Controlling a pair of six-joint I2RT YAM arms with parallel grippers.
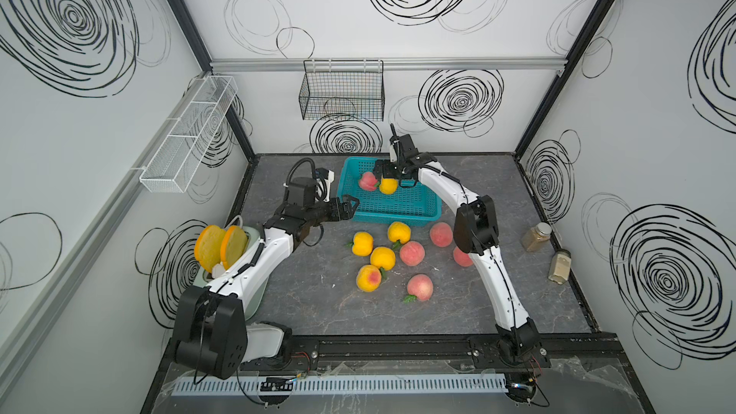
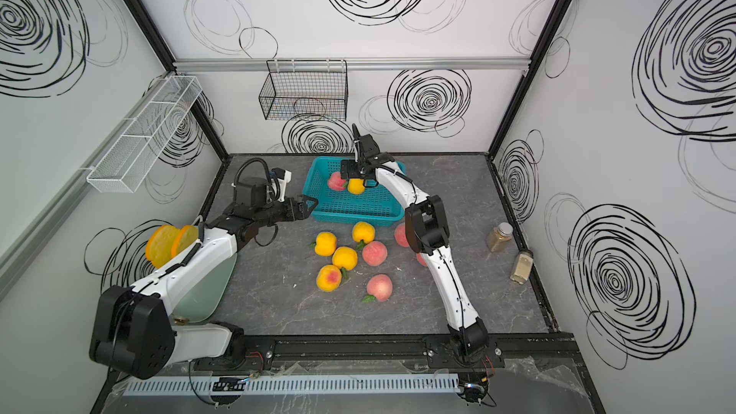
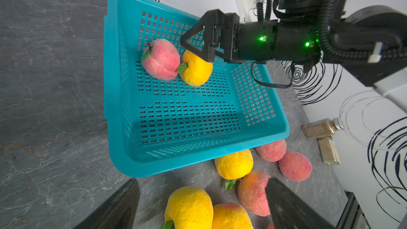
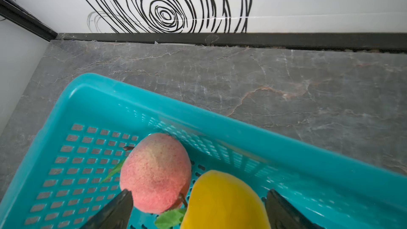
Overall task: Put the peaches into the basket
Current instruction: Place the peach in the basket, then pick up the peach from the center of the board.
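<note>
Right wrist view | my right claw (image 4: 199,192) stood spread astride the yellow peach (image 4: 224,201), so it lay in the basket (image 4: 154,106) | left claw (image 1: 351,205) was spread, empty.

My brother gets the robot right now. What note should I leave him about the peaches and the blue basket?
Left gripper: open, empty, beside the basket.
Right gripper: open over the basket, jaws either side of the yellow peach.
Done: that yellow peach and a pink peach lie side by side in the basket.
Left: eight peaches on the table, one partly hidden behind the right arm.
</note>
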